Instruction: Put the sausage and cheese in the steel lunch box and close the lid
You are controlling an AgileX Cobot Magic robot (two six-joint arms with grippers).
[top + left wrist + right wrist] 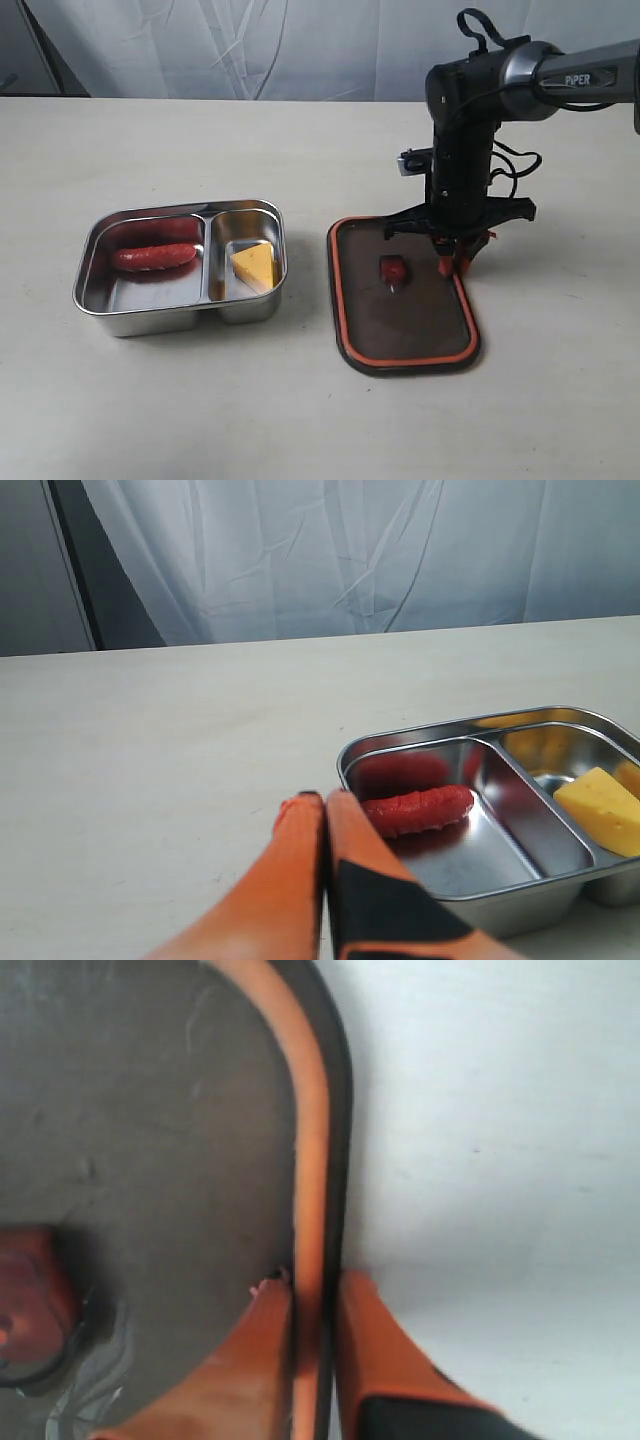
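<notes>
On the table [300, 420] beside the steel lunch box [100, 300], the right gripper [452, 262] pinches the lid [405, 300] by its edge.
Exterior view: sausage [153, 256] in the larger compartment, cheese [255, 266] in the smaller; lid lies seal-up, apart from the box. Left wrist view: left gripper [322, 805] closed on nothing, near the box. Right wrist view: jaws clamp the orange seal [310, 1160] from both sides; I'd lift level and turn it seal-down before covering.

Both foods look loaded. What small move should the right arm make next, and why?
Probably lift the lid slightly off the table. The right gripper pinches its rim, a finger each side; the sausage and the cheese already sit in the steel lunch box, so only closing remains.
</notes>
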